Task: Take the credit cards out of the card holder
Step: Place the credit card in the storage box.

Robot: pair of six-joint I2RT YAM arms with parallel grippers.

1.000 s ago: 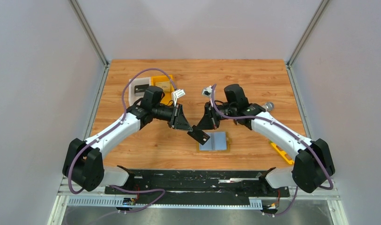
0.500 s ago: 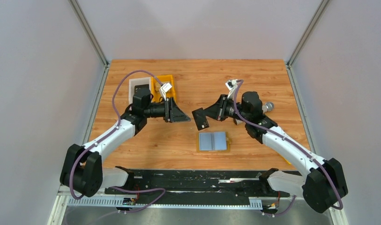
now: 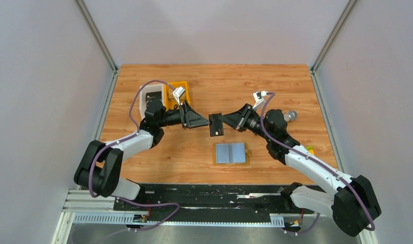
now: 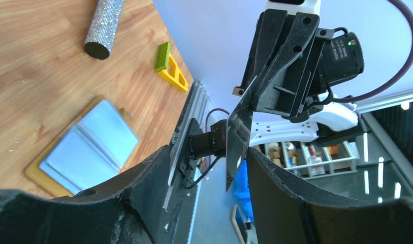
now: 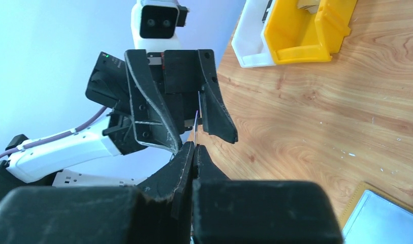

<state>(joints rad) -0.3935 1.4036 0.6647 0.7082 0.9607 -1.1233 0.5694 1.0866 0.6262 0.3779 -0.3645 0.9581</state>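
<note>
Right jaws pinch a card (image 3: 215,124) between spread left jaws, apart from card holder (image 3: 230,153).

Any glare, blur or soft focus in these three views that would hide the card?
Top external: evenly lit and sharp; the card and card holder are clear. Left wrist: its own jaws are dark and soft in the foreground, and the card carries a pale sheen. Right wrist: the near jaws are a blurred black mass; the card is edge-on, just a thin line.
</note>
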